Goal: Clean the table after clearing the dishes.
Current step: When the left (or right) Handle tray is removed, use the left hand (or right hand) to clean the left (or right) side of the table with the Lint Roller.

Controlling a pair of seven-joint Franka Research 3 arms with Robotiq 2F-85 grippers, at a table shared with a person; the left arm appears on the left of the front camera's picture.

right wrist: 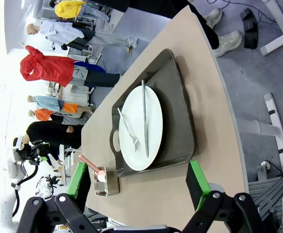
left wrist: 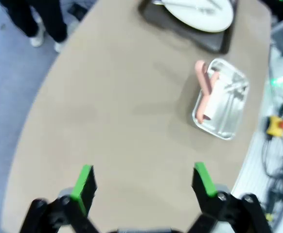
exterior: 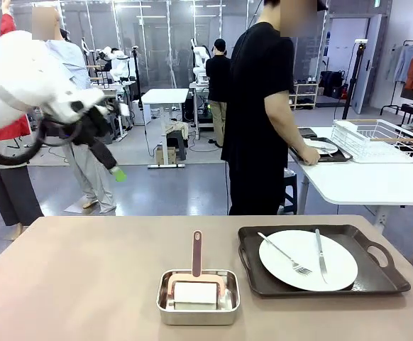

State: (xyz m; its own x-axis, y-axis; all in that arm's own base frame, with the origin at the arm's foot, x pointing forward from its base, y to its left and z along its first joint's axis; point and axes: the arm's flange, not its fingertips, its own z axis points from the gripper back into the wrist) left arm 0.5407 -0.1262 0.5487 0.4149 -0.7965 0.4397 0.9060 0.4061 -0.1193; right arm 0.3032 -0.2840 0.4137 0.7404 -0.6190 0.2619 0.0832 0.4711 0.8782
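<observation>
The left arm [exterior: 29, 78] is hanging raised on the robot's left side, its wrist angling downward and toward the middle, with one green-padded fingertip [exterior: 119, 174] showing at its lower end. The left gripper [left wrist: 144, 180] is gaping wide, fingers parted and gripping nothing. The right gripper [right wrist: 137, 179] is likewise spreading its fingers wide, with nothing between them.

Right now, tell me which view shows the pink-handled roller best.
Front view: the roller lies close and sharp in its steel pan. The left wrist view shows it blurred; the right wrist view, small and distant.
</observation>
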